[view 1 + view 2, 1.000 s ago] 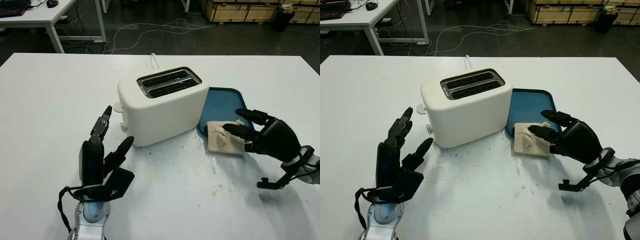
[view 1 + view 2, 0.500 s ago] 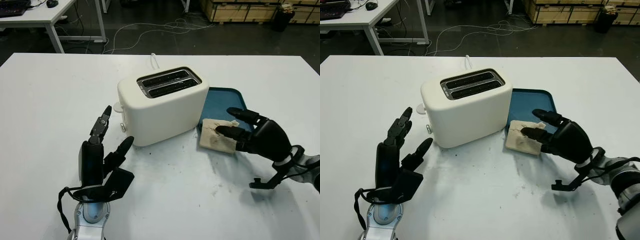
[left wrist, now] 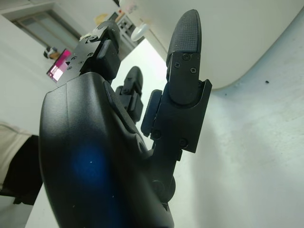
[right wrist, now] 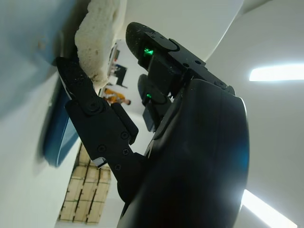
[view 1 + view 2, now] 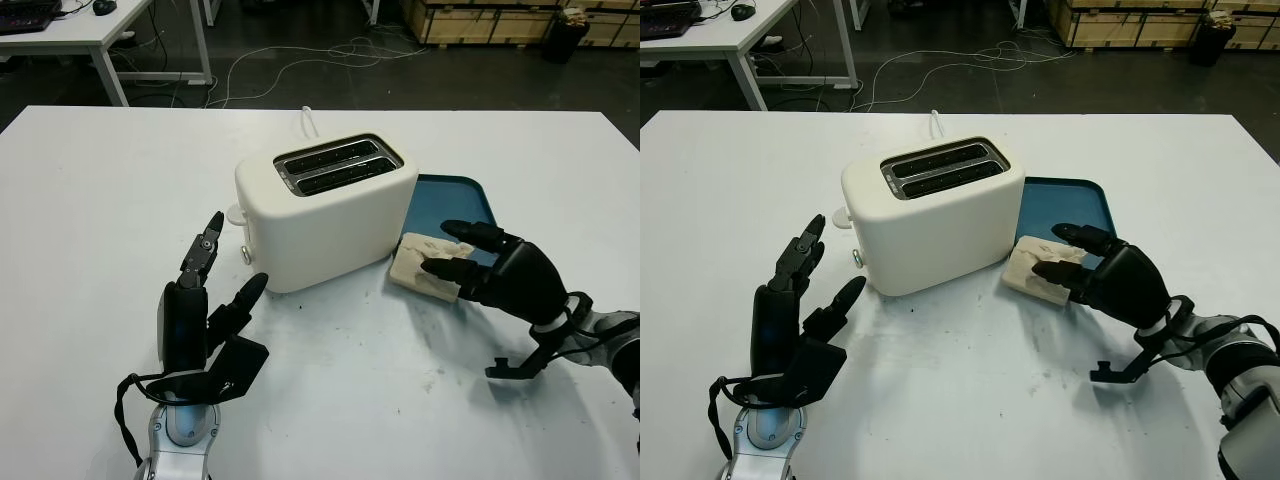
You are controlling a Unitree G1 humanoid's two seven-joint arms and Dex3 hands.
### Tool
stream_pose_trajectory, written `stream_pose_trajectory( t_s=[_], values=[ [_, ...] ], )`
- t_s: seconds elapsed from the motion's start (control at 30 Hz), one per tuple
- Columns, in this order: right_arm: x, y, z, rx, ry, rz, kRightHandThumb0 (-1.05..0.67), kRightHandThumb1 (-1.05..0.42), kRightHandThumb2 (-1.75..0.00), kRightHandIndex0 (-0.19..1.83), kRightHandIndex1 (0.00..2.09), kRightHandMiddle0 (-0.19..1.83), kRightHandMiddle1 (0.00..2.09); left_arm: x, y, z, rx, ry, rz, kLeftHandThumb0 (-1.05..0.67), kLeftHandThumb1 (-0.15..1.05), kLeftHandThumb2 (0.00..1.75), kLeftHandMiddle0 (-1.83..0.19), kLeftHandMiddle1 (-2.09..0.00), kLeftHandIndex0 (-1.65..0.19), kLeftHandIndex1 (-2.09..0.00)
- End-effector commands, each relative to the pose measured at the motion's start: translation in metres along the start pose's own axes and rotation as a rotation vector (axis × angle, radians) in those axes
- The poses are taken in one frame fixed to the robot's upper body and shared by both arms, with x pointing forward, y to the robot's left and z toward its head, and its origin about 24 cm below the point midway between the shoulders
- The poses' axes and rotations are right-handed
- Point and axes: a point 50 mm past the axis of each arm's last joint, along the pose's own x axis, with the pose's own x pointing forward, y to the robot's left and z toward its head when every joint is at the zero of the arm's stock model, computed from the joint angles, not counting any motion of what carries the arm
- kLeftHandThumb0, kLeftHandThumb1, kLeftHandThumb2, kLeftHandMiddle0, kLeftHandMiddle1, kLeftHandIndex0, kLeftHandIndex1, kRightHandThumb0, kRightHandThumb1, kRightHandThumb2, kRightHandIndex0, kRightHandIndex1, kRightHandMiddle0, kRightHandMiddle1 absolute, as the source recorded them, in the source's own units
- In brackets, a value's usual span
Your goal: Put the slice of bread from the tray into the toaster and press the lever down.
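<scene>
At the blue tray's (image 5: 442, 205) near rim — right hand (image 5: 495, 275) nudging the rough, pale bread slice (image 5: 425, 265) beside the smooth toaster (image 5: 325, 210).

Two head cameras, set side by side, look forward and down across the white desk (image 5: 90, 200) from above its near edge. Both take in the toaster (image 5: 325, 210), the blue tray (image 5: 450, 200) and the floor with cables beyond the far edge; the right eye view sits slightly to one side, so the toaster (image 5: 932, 213) lies further left in it. The left wrist camera sits tight behind the left hand (image 3: 102, 156), looking low along the desk at the toaster's side. The right wrist camera sits just as close behind the right hand (image 4: 185, 137), facing the bread slice (image 4: 97, 42) and tray edge.
</scene>
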Motion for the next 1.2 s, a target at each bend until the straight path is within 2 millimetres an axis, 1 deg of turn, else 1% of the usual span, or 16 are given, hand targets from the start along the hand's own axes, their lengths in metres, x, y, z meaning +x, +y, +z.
stream_pose_trajectory(
  t_s=[0.0,0.1,0.33,0.43,0.63,0.7,0.73,0.77,0.8,0.83,0.87,0.97,1.03,1.07,1.1,1.17],
  values=[
    [-0.003,0.007,0.006,0.000,-0.007,0.031,-0.28,-0.38,0.00,0.55,0.21,0.96,0.01,0.001,-0.001,0.001,-0.007,-0.004,0.000,-0.61,0.92,0.22,-0.46,0.00,-0.35,0.00],
    [-0.001,0.008,0.006,-0.015,0.004,-0.005,-0.30,-0.40,-0.01,0.57,0.29,0.97,0.01,0.001,0.000,0.001,-0.002,0.000,-0.003,-0.62,0.92,0.22,-0.46,0.00,-0.35,0.00],
    [0.004,0.007,0.008,-0.002,0.064,-0.107,-0.10,-0.48,-0.02,0.85,0.52,1.07,0.04,0.001,0.000,0.001,-0.005,-0.004,-0.006,-0.61,0.92,0.22,-0.45,0.00,-0.34,0.00],
    [0.006,0.006,0.008,-0.021,0.080,-0.143,-0.10,-0.52,-0.02,0.95,0.54,1.11,0.05,0.001,-0.001,0.001,-0.009,-0.002,-0.008,-0.61,0.92,0.22,-0.45,0.00,-0.34,0.00],
    [0.013,0.004,0.010,-0.002,0.092,-0.178,-0.19,-0.53,-0.01,1.09,0.55,1.20,0.06,0.001,-0.001,0.001,0.005,-0.002,-0.008,-0.62,0.92,0.22,-0.46,-0.01,-0.35,0.00],
    [0.016,0.003,0.011,-0.027,0.095,-0.209,-0.20,-0.52,0.00,1.24,0.64,1.32,0.11,0.000,-0.001,0.000,-0.007,0.000,-0.011,-0.62,0.92,0.22,-0.45,0.00,-0.34,0.00],
    [0.017,0.003,0.011,-0.038,0.097,-0.220,-0.22,-0.52,0.00,1.32,0.78,1.43,0.14,0.000,-0.001,0.000,-0.011,0.000,-0.013,-0.61,0.92,0.22,-0.45,0.00,-0.34,0.00],
    [0.018,0.002,0.010,-0.048,0.099,-0.228,-0.24,-0.53,0.00,1.31,1.02,1.50,0.21,0.000,-0.001,0.000,-0.011,0.001,-0.012,-0.60,0.92,0.22,-0.45,0.00,-0.34,0.00],
    [0.020,0.001,0.010,-0.055,0.104,-0.236,-0.25,-0.56,-0.01,1.30,1.29,1.54,0.35,0.000,-0.001,0.000,-0.011,0.000,-0.010,-0.61,0.92,0.22,-0.45,0.00,-0.34,0.00],
    [0.021,0.000,0.010,-0.067,0.108,-0.241,-0.26,-0.57,-0.01,1.29,1.42,1.56,0.43,0.000,-0.001,0.000,-0.011,0.001,-0.009,-0.60,0.92,0.22,-0.45,0.00,-0.34,0.00],
    [0.022,-0.001,0.010,-0.081,0.113,-0.244,-0.28,-0.59,-0.01,1.28,1.50,1.56,0.48,0.000,-0.001,0.000,-0.011,0.001,-0.009,-0.60,0.92,0.21,-0.45,0.00,-0.34,0.00],
    [0.025,-0.004,0.009,-0.096,0.139,-0.232,-0.31,-0.66,-0.03,1.26,1.55,1.56,0.52,0.001,-0.001,0.000,-0.013,0.002,-0.010,-0.61,0.92,0.21,-0.45,0.00,-0.34,0.00],
    [0.027,-0.007,0.010,-0.072,0.160,-0.235,-0.29,-0.69,-0.02,1.23,1.58,1.55,0.52,0.001,-0.001,0.000,-0.013,0.002,-0.010,-0.61,0.92,0.22,-0.45,0.00,-0.34,0.00],
    [0.029,-0.010,0.011,-0.052,0.165,-0.238,-0.24,-0.68,-0.01,1.22,1.61,1.56,0.53,0.001,-0.001,0.000,-0.010,0.004,-0.011,-0.62,0.92,0.22,-0.45,0.00,-0.34,0.00],
    [0.031,-0.012,0.012,-0.036,0.172,-0.240,-0.16,-0.68,-0.01,1.18,1.65,1.52,0.58,0.001,-0.001,0.000,-0.009,0.005,-0.010,-0.62,0.92,0.22,-0.45,0.00,-0.34,0.00],
    [0.034,-0.017,0.013,-0.015,0.189,-0.234,-0.10,-0.69,0.00,1.16,1.67,1.44,0.71,0.001,-0.001,0.000,-0.008,0.003,-0.010,-0.62,0.92,0.22,-0.45,0.00,-0.34,0.00]
  ],
)
